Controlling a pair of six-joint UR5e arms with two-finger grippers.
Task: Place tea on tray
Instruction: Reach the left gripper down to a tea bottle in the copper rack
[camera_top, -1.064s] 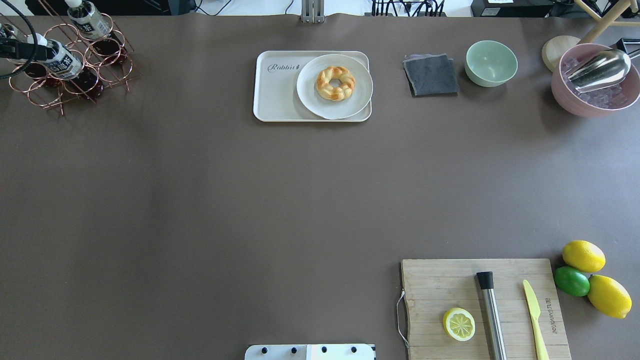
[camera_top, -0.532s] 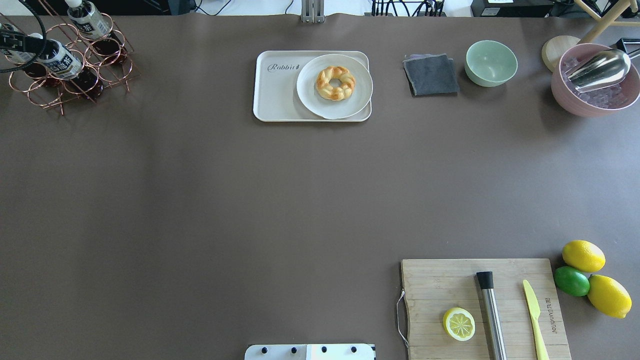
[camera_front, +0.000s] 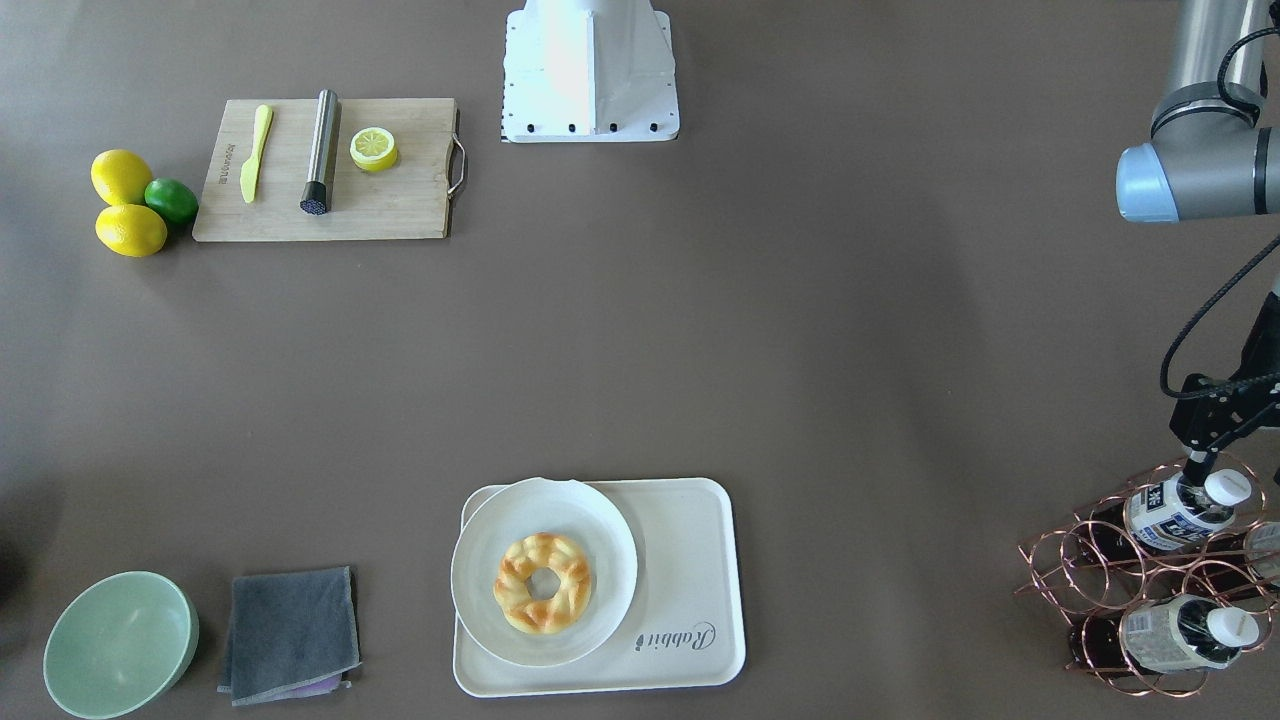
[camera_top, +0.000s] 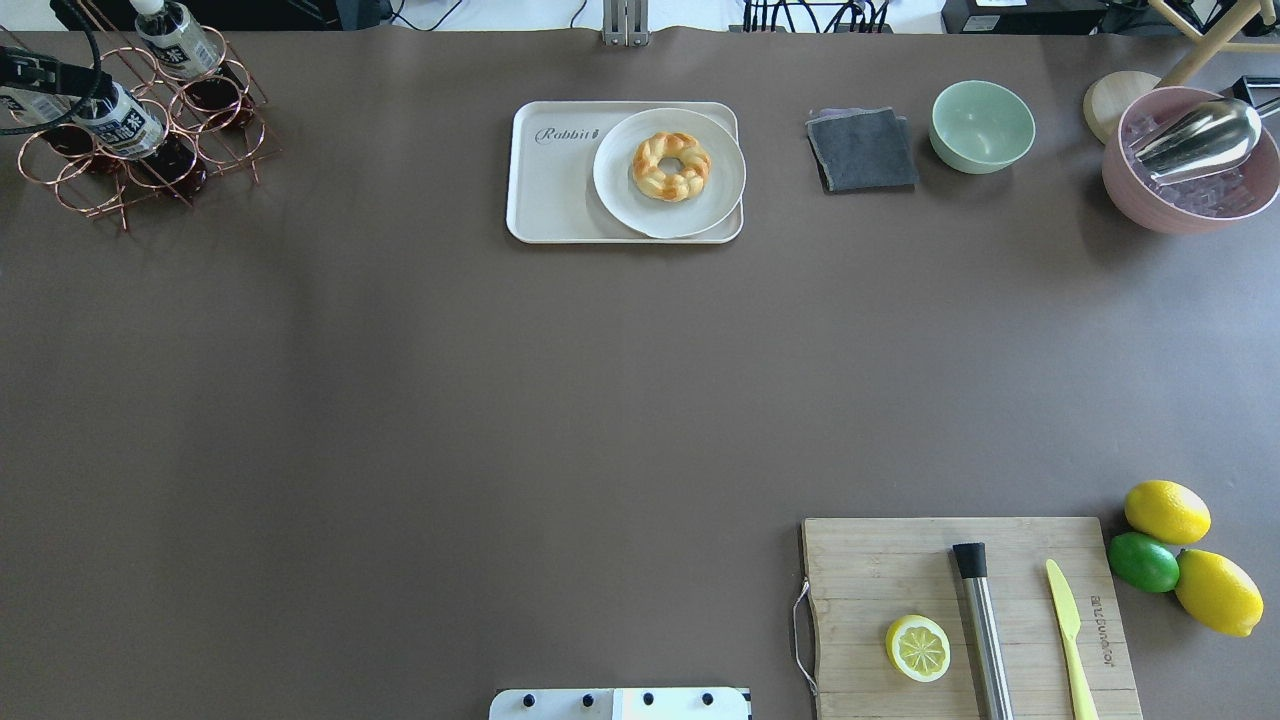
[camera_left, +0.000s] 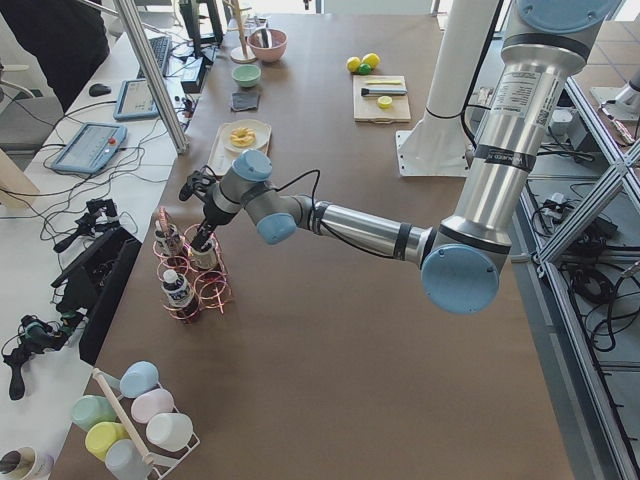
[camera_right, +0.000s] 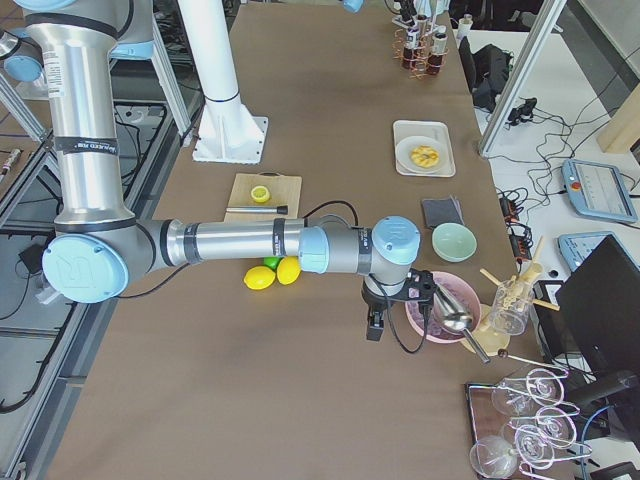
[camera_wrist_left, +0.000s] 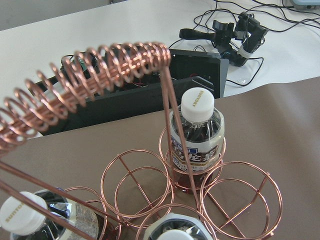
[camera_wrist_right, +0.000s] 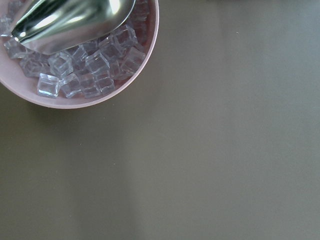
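The tray (camera_top: 550, 195) carries the word "Rabbit". A white cap (camera_wrist_left: 198, 103) reads "SUNTORY". The board (camera_top: 870, 570) has a small mark, perhaps a brand, too blurred to read.

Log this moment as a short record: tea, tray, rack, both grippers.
tea: dark-label bottle standing in the copper wire rack, not yet on the tray
tray: holds a white plate with a ring pastry; the Rabbit end is bare
left gripper: right by the tea's cap, over the rack; open or shut unclear
right gripper: hangs beside the pink ice bowl; state unclear
other: pale-label bottle in the same rack
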